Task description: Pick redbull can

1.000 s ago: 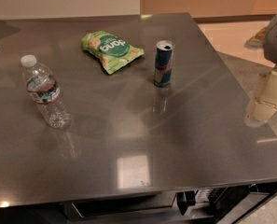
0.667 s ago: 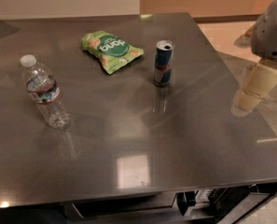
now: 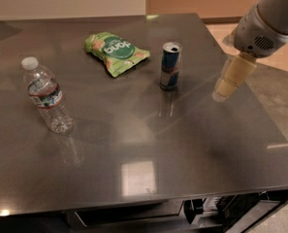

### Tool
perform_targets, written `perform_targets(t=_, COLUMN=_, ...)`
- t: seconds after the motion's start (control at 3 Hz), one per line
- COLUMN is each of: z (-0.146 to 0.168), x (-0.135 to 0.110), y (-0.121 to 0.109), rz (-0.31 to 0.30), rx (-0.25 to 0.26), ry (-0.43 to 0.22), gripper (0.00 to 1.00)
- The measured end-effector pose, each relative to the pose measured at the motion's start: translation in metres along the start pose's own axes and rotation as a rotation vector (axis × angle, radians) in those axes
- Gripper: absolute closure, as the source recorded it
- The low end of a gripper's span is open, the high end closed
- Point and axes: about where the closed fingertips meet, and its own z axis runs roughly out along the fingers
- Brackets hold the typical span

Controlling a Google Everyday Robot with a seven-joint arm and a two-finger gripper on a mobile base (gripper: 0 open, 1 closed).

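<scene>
Cream tool (image 3: 221, 92) on grey vented arm (image 3: 262, 30)

The dark, glossy table (image 3: 182, 144) carried a can (image 3: 170, 66) standing near its middle, a green bag (image 3: 116, 52) lying beside it, and a bottle (image 3: 46, 96) upright well apart. The gripper (image 3: 221, 91) hung over the table's right side.

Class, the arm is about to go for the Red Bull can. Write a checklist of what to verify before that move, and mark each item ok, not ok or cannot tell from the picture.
1. The redbull can stands upright on the table: ok.
2. It stands apart from the green snack bag and the water bottle: ok.
3. No object lies between it and the gripper: ok.
4. The gripper is at the can: not ok. It hangs above the table, off to the can's picture-right, apart from it.
5. The can's whole side is in view: ok.
</scene>
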Motion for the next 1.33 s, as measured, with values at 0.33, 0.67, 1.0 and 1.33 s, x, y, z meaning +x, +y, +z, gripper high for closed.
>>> perform_targets(t=0.33, z=0.026, x=-0.019, y=-0.022, rz=0.003, rx=0.003, ry=-0.073, gripper=0.0)
perform_targets(t=0.67, z=0.052, x=-0.041, y=-0.041, rz=0.001, rx=0.007, ry=-0.144, gripper=0.0)
perform_targets(t=1.0, z=0.073, x=-0.062, y=-0.057, rz=0.012, rx=0.003, ry=-0.2, gripper=0.0)
perform_targets(t=1.33, z=0.086, x=-0.079, y=-0.068, rz=0.03, rx=-0.018, ry=-0.244, gripper=0.0)
